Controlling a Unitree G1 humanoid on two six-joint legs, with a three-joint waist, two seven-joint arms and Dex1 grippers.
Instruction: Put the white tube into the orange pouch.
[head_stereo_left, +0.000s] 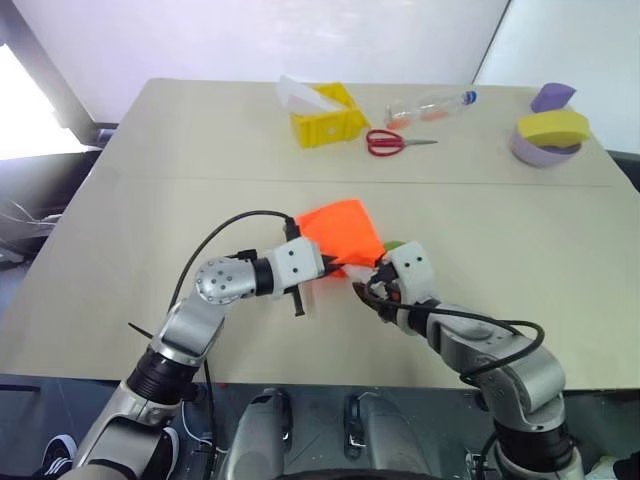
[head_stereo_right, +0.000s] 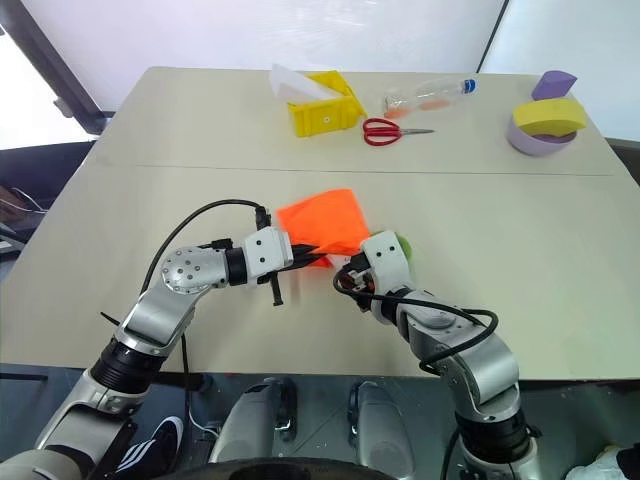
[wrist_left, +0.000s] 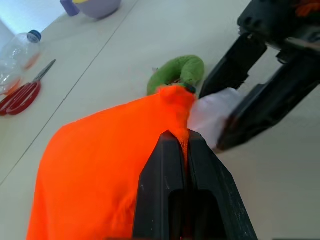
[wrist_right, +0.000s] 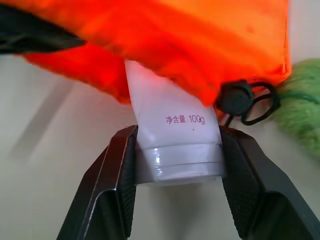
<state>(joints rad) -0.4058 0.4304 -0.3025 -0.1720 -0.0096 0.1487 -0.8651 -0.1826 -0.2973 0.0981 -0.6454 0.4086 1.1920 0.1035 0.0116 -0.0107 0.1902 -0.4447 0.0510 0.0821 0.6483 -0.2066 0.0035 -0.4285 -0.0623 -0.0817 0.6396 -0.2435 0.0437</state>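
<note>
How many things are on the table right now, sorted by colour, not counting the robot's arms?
Orange: 1, the orange pouch
White: 1, the white tube, part way into the pouch
Green: 1, the green ring
Yellow: 2, the yellow bin and the yellow sponge
Red: 1, the red scissors
Clear: 1, the plastic bottle
Purple: 2, the purple bowl and the small purple piece
Total: 9

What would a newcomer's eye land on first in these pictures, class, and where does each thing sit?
The bright orange pouch at mid-table stands out first, its edge pinched by the shut left gripper. At its mouth, the right gripper clamps the white tube by the cap end, the other end already under the fabric. Across the table sit a yellow bin and red scissors.
</note>
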